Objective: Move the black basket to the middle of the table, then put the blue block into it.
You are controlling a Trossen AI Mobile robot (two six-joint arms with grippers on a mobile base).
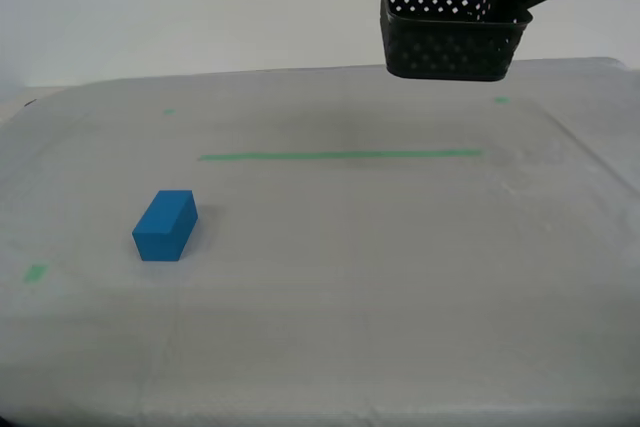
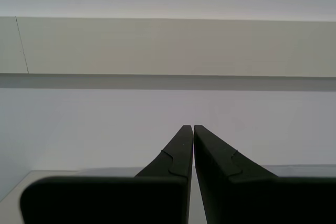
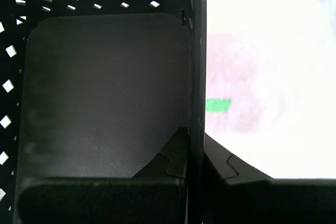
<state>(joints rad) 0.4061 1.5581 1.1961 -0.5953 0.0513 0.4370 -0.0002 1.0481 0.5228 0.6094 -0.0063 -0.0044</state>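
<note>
Above the table — black basket, lifted.

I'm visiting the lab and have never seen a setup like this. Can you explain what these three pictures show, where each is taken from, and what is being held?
These come from a wheeled robot with two arms, each ending in a two-fingered gripper. One picture is from an exterior camera set apart from the robot, looking over the table, which is covered in pale cloth marked with green tape. The other two come from cameras mounted on the grippers. In the first wrist view, my first gripper pinches one wall of the black basket, one finger inside and one outside. The exterior camera shows that basket lifted clear of the table at its upper right. The second wrist view shows my second gripper shut and empty, facing a wall. The blue block lies on the cloth, untouched.
</note>
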